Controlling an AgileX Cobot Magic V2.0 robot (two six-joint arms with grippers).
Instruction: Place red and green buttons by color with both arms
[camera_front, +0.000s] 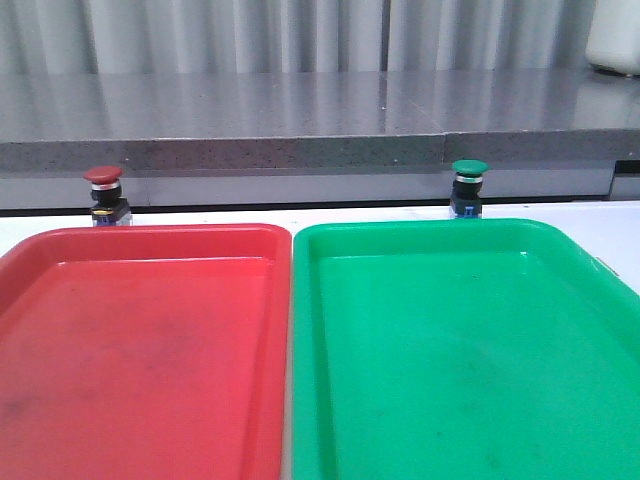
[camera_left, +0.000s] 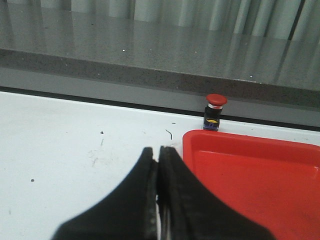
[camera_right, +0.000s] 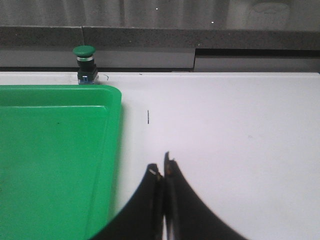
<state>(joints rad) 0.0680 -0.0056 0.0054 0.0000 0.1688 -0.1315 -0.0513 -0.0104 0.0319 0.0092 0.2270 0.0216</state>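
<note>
The red button (camera_front: 104, 194) stands upright on the white table just behind the far rim of the red tray (camera_front: 60, 240); the left wrist view shows the red button (camera_left: 215, 111) beyond the red tray's (camera_left: 250, 150) corner. The green button (camera_front: 468, 186) stands upright behind the green tray (camera_front: 420, 232), and the right wrist view has the green button (camera_right: 84, 63) past the green tray's (camera_right: 100, 92) far rim. My left gripper (camera_left: 157, 149) is shut and empty over bare table beside the red tray. My right gripper (camera_right: 161, 167) is shut and empty beside the green tray. Neither arm shows in the front view.
A grey stone ledge (camera_front: 300, 140) runs behind the table close to both buttons, with a curtain beyond it. The two trays sit side by side, almost touching. A white object (camera_front: 615, 40) stands on the ledge at far right. White tabletop (camera_right: 240, 130) lies right of the green tray.
</note>
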